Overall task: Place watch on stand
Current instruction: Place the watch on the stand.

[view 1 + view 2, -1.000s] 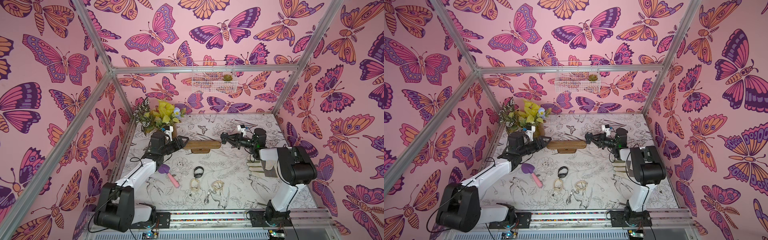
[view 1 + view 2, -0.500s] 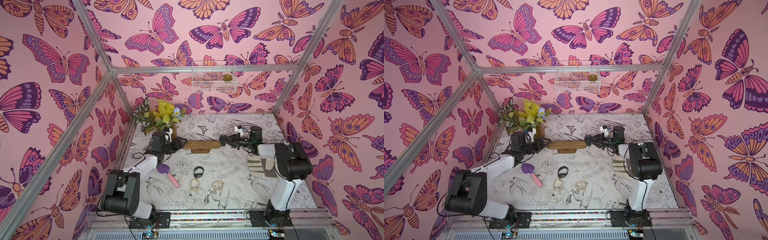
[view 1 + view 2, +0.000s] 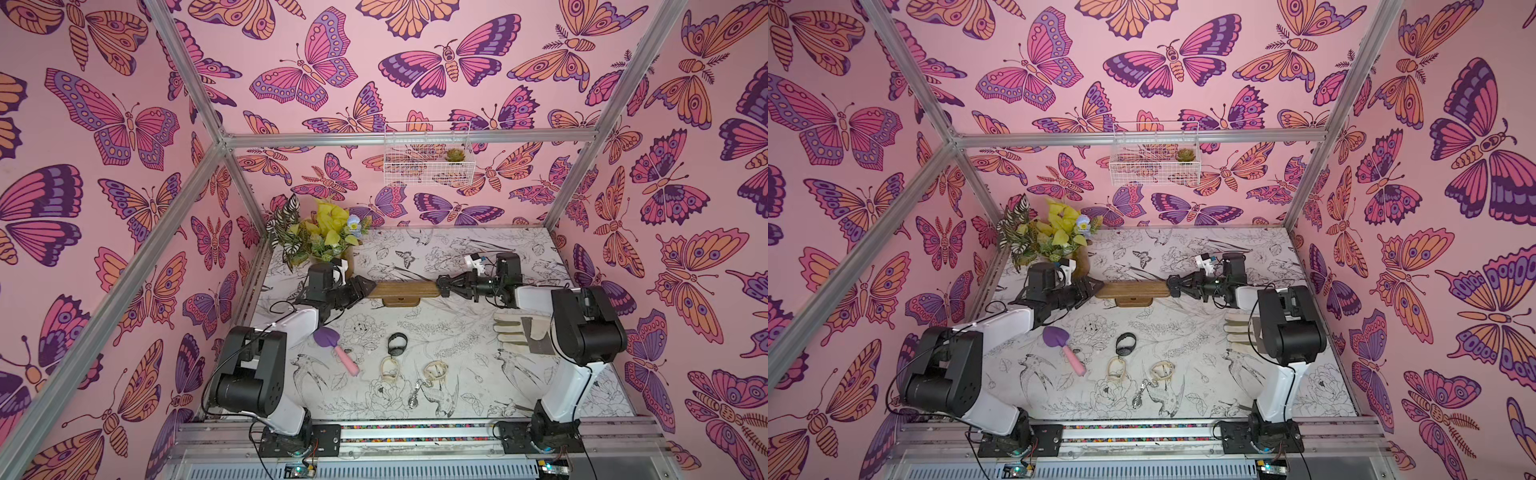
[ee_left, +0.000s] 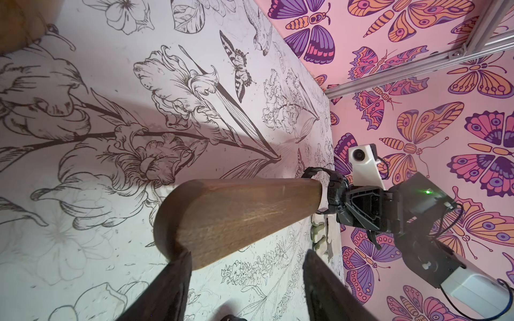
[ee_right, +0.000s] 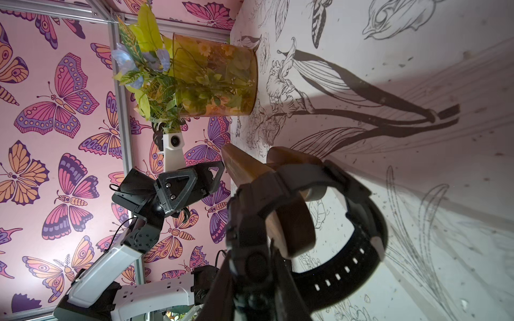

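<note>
Left gripper (image 3: 369,287) advanced to stand (image 3: 403,289) end; watch (image 5: 347,266) at opposite end.

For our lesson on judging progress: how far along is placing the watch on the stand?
Done: right gripper grips the black watch. In hand: its strap loop is just over one end of the stand, left gripper open at the opposite end. Left: slide it on, release.

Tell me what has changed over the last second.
Both hands came down at the long brown wooden stand: the open left hand at the bar's left end, and the right hand a little less, turning slightly. The right hand still holds the black strap watch looped over the right end. The stand has not moved.
</note>
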Robot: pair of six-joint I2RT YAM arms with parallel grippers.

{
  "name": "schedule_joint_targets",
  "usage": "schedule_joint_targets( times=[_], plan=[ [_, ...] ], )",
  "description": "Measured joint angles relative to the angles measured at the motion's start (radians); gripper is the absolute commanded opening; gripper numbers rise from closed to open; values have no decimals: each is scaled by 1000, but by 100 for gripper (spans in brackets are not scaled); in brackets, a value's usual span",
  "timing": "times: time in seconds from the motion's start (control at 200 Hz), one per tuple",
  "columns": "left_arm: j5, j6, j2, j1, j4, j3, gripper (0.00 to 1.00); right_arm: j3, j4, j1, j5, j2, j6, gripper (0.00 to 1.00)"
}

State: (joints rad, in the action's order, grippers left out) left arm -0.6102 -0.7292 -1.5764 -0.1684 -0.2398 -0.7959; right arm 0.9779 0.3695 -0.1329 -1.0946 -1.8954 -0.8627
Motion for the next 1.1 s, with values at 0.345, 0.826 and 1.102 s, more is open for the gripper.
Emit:
schedule_joint_targets(
  times=[0.345,0.826,1.102],
  plan=[
    [-34,-2,-50,0,-51,-31,64,77,-31,-54,-2,-60,2,0],
    [-72,-16,-87,0,-107,-38,62,177,-85,-162,19,-121,11,0],
    [-75,-24,-87,-2,-107,-38,62,222,-127,-189,50,-139,35,0]
  ],
)
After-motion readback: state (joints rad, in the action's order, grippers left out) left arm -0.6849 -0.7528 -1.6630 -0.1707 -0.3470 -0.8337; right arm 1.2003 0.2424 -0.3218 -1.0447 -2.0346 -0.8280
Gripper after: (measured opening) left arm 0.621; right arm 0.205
